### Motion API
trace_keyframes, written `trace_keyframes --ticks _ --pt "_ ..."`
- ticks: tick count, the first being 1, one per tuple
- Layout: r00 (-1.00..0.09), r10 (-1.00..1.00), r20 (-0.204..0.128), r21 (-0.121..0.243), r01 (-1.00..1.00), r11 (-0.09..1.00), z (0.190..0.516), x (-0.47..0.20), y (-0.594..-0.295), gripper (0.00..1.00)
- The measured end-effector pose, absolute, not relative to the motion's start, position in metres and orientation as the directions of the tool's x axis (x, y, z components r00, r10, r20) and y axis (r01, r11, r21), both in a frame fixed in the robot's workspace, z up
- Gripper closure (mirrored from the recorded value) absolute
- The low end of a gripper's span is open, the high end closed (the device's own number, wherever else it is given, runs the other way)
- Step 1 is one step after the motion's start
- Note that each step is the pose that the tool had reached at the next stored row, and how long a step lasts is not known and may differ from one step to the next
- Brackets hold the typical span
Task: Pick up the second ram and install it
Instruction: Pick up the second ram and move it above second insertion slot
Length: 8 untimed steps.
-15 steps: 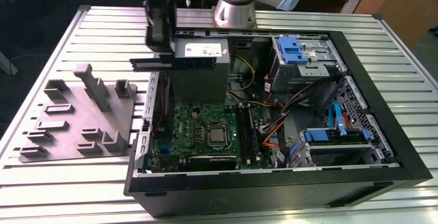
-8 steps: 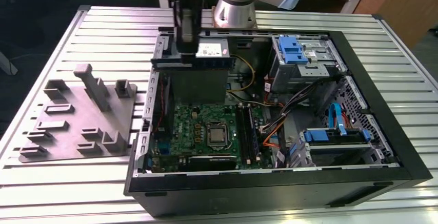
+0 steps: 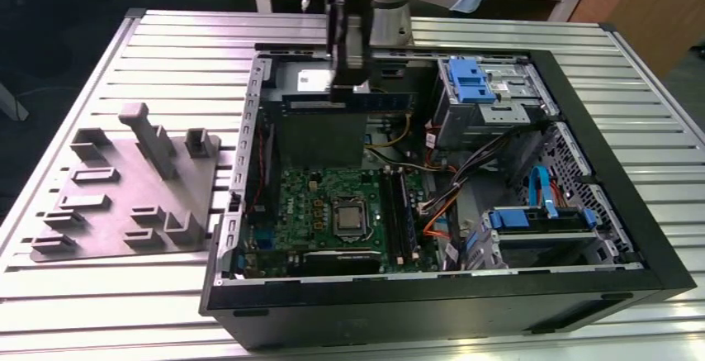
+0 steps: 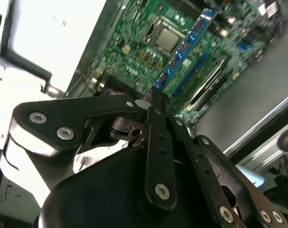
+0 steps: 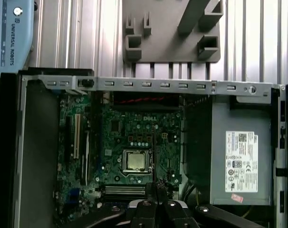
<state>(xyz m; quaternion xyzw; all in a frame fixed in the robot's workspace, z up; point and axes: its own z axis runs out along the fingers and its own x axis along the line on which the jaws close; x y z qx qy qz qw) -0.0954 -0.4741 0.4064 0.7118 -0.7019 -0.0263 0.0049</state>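
Exterior view: the tool (image 3: pixel 352 83) is clenched near the middle of the ram (image 3: pixel 388 97), held above the open case (image 3: pixel 418 311) on the tabletop (image 3: pixel 165 47), likely to clear the cables.
Second wrist view: the fingers (image 4: pixel 156 123) pinch the ram (image 4: pixel 187 45) with its long edge facing the board (image 4: pixel 134 42), apparently ready for a slot.
First wrist view: the ram (image 5: pixel 154 156) is seen edge-on over the board, near the CPU (image 5: pixel 136 160).

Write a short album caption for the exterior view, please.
The tool holds the ram above an open computer case on a slatted metal table.
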Motion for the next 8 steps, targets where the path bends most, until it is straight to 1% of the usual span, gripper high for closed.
trace_keyframes --ticks 4,8 --pt "0.013 -0.999 -0.031 0.044 -0.999 -0.015 0.406 -0.080 -0.474 0.89" --pt "0.013 -0.999 -0.031 0.044 -0.999 -0.015 0.406 -0.079 -0.474 0.89"
